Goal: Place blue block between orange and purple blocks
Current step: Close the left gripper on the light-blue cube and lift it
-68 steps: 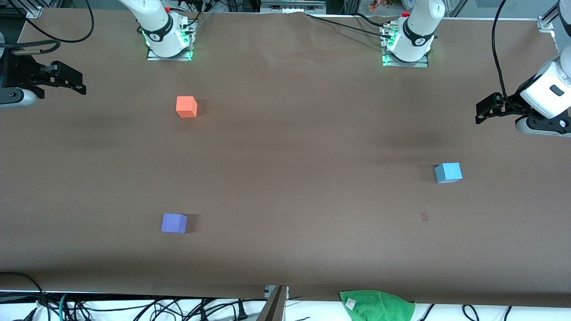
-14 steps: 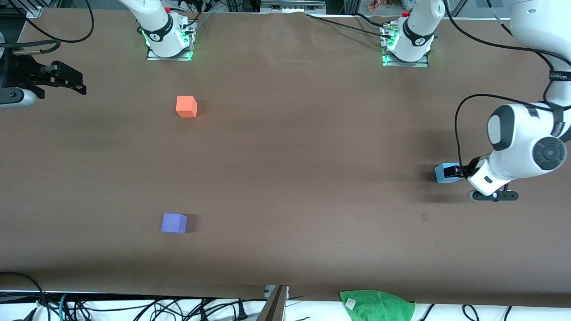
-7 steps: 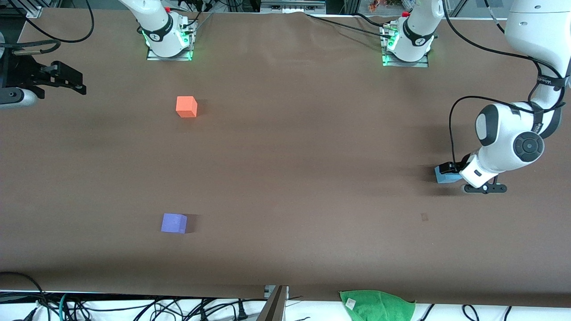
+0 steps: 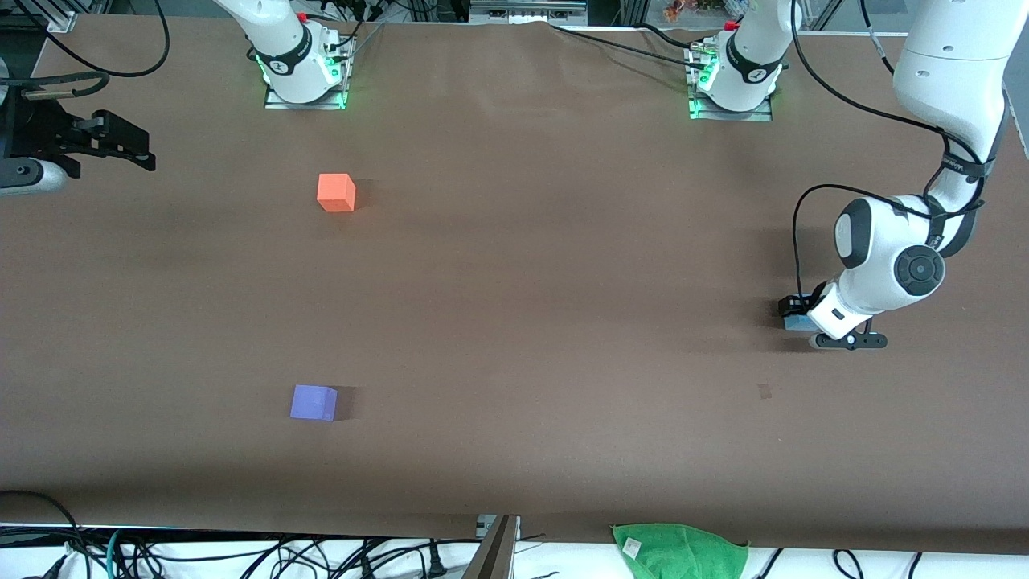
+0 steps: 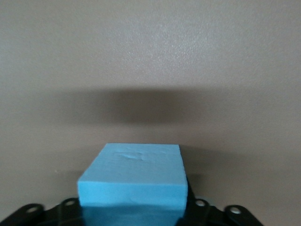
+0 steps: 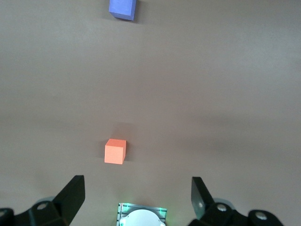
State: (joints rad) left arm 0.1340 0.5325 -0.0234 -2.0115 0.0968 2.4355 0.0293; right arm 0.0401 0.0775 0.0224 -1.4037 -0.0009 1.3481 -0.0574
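Bench [image 4: 514, 322] first: the carry should run across it toward the right arm's end, so the left tool [image 4: 792, 314], closing on the blue block [image 4: 794, 322] low at the bench surface, ought to lift straight before travelling, and set down in the bare gap between the orange block [image 4: 336, 193] and the purple block [image 4: 313, 402]. The right tool [image 4: 129, 149] waits with jaws apart, well away from these. The blue block [image 5: 134, 176] is a matte sky-blue cube with a faintly dented top.
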